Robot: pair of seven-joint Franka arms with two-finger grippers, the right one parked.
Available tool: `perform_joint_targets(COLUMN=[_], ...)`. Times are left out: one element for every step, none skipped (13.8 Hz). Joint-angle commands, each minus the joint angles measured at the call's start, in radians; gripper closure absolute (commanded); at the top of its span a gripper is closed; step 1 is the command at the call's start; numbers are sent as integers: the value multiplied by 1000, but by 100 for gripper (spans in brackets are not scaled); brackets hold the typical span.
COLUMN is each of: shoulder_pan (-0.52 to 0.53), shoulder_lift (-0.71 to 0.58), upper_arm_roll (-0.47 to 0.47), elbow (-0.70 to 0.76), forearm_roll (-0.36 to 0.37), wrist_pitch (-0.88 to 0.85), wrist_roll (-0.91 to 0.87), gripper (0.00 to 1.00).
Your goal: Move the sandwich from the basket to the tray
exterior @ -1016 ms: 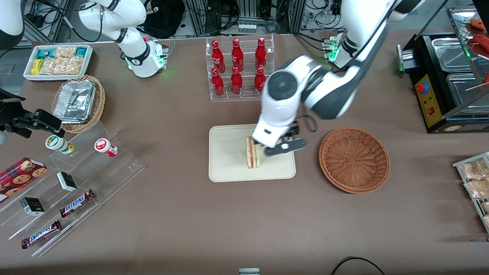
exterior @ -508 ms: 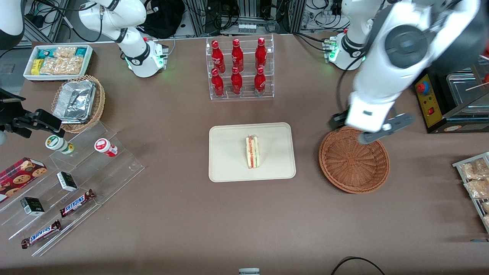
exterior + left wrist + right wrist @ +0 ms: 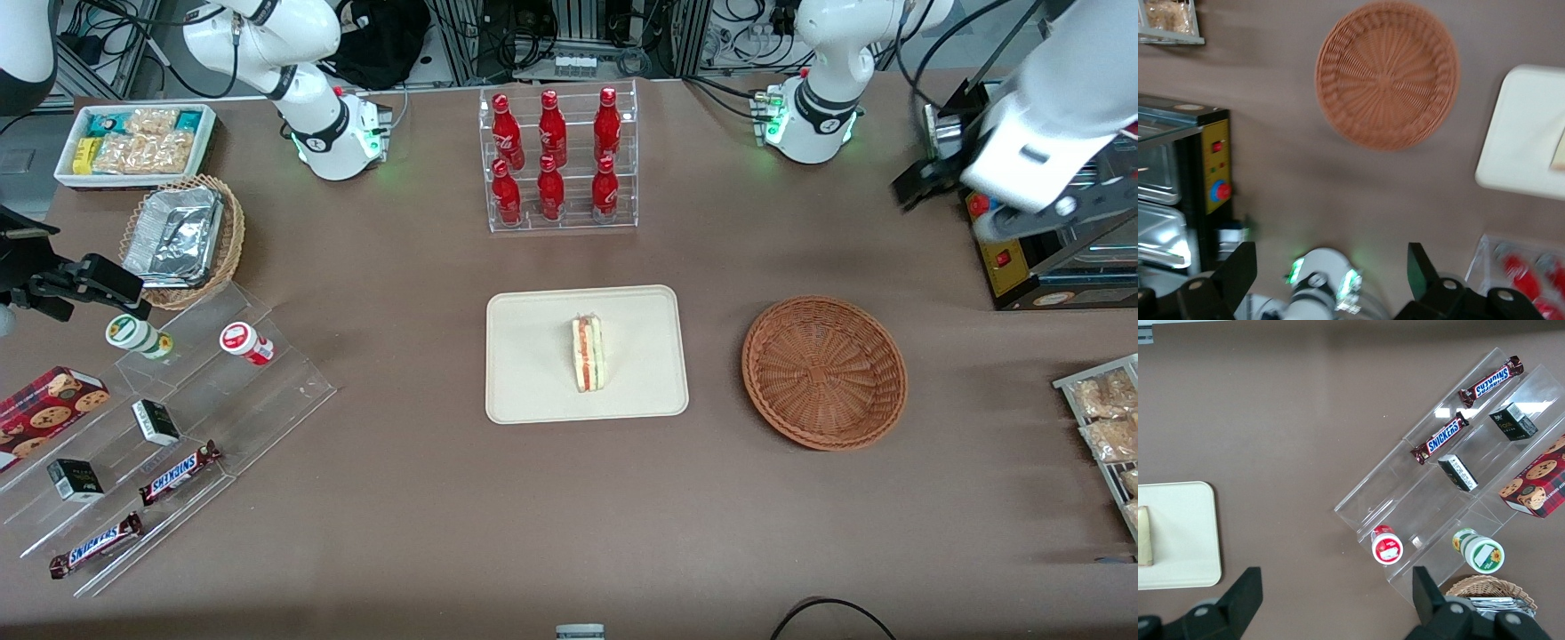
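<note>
The sandwich point(image 3: 588, 354) stands on its edge in the middle of the cream tray point(image 3: 535, 329), with nothing touching it. The round reddish-brown basket point(image 3: 824, 372) sits beside the tray, toward the working arm's end, and holds nothing. My gripper point(image 3: 987, 197) hangs high above the table near the food warmer, farther from the front camera than the basket. It is open, with nothing between its fingers. The left wrist view looks down past the open gripper point(image 3: 1328, 267) at the basket point(image 3: 1387, 73), the tray's end point(image 3: 1525, 133) and a sliver of the sandwich point(image 3: 1559, 150).
A rack of red bottles point(image 3: 558, 160) stands farther from the camera than the tray. The black food warmer point(image 3: 1022, 240) and a snack rack point(image 3: 1107, 427) line the working arm's end. A stepped acrylic display point(image 3: 169, 418), foil-tray basket point(image 3: 182, 236) and white bin point(image 3: 133, 142) fill the parked arm's end.
My gripper let go of the sandwich on the tray, rose, passed over the basket and swung out to the food warmer. The sandwich stays where it was set.
</note>
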Motion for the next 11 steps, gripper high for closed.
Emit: perform_joint_targets(shoulder_pan=[23, 3, -32, -75, -96, -98, -104, -118, -139, -150, -150], shoulder_lift=[-78, -93, -103, -103, -98, -80, -51, -26, -9, 0, 5], upper_arm_roll=[42, 89, 163, 232, 260, 260, 260, 260, 260, 260, 256], elbow=[-57, -70, -73, -68, -64, -44, -7, 11, 25, 34, 33], forearm_roll=[-22, -23, -23, -23, -23, -22, -22, -14, -19, -13, -2], wrist_pitch=[-23, -30, -36, -39, -28, -17, -11, -10, 7, 39, 52], wrist_roll=[132, 170, 231, 266, 271, 268, 267, 265, 264, 262, 256], gripper=[0, 0, 0, 0, 0, 0, 0, 0, 0, 0, 0])
